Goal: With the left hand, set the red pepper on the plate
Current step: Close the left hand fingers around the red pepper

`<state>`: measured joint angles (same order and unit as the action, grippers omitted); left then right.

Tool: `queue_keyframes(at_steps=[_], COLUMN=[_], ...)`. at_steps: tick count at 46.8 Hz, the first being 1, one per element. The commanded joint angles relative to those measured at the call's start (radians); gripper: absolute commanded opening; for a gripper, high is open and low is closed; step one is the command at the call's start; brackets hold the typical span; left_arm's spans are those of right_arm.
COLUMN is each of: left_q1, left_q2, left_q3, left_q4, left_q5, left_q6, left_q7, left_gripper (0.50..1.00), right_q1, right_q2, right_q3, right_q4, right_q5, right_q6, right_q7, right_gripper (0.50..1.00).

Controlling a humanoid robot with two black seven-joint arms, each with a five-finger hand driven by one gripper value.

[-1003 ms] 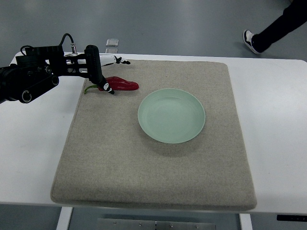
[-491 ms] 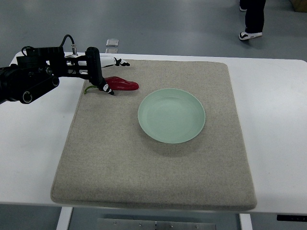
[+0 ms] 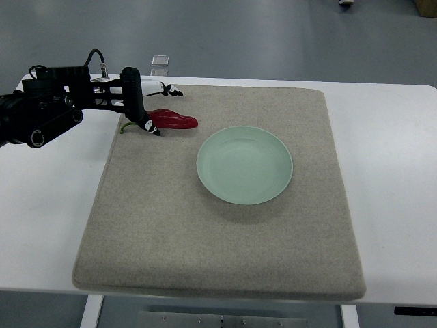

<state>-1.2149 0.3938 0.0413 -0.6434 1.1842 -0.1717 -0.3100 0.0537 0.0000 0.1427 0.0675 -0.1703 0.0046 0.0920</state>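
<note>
A red pepper (image 3: 175,121) with a green stem lies on the grey mat (image 3: 225,239), left of the pale green plate (image 3: 244,165), which holds nothing. My left hand (image 3: 164,109) reaches in from the left edge on a black arm and hovers over the pepper's stem end. Its dark fingers (image 3: 145,121) curve down onto the stem end, while its white fingers (image 3: 167,87) stretch out to the right, apart from the pepper. The pepper rests flat on the mat. The right arm is out of sight.
The mat covers most of a white table (image 3: 389,171). A small silver bracket (image 3: 160,61) sits at the table's far edge behind the hand. Grey floor lies beyond the table.
My left hand and the pepper have barely shifted. A person's legs and shoe at the top right have walked almost out of view.
</note>
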Motion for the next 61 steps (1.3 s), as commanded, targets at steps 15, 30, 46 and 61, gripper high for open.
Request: queue_keyframes(at_steps=[15, 30, 46, 61], left_q1=[0.011, 0.014, 0.014, 0.014], left_q2=[-0.02, -0.032, -0.032, -0.032], left_q3=[0.0, 0.002, 0.045, 0.049], left_q4=[0.025, 0.03, 0.031, 0.03], left_q5=[0.0, 0.0, -0.002, -0.002], left_q6=[0.021, 0.02, 0.02, 0.018], left_q7=[0.003, 0.003, 0.002, 0.005], left_gripper=[0.883, 0.859, 0.726, 0.5], right_q1=[0.0, 0.0, 0.0, 0.0], right_q2=[0.0, 0.0, 0.0, 0.0], right_q3=[0.0, 0.0, 0.0, 0.0], right_q4=[0.0, 0.0, 0.0, 0.0], right_q5=[0.0, 0.0, 0.0, 0.0], right_q6=[0.0, 0.0, 0.0, 0.0], right_q7=[0.0, 0.0, 0.0, 0.0], right_gripper=[0.932, 0.932, 0.932, 0.932])
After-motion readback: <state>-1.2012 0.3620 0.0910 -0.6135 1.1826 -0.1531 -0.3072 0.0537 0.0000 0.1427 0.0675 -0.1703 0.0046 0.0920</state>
